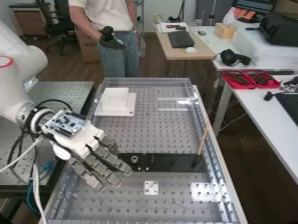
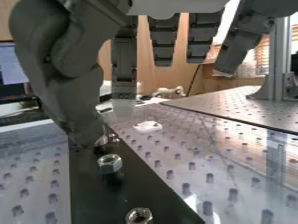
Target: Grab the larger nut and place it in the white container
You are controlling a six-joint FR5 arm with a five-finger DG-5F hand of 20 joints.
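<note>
One white container (image 1: pixel 117 102) stands on the holed surface (image 1: pixel 156 131); I cannot tell whether it holds anything. Two red trays (image 1: pixel 238 79) on a side table hold dark items. A black strip (image 1: pixel 174 162) crosses the surface, with a brush (image 1: pixel 202 142) at one end and one small white plate (image 1: pixel 151 188) near it. Two nuts (image 2: pixel 110 163) show clearly on the strip, apart; which is larger is unclear. Another metal piece (image 2: pixel 101 141), partly hidden, lies by the thumb. The hand (image 1: pixel 82 143) has its fingers extended and spread.
</note>
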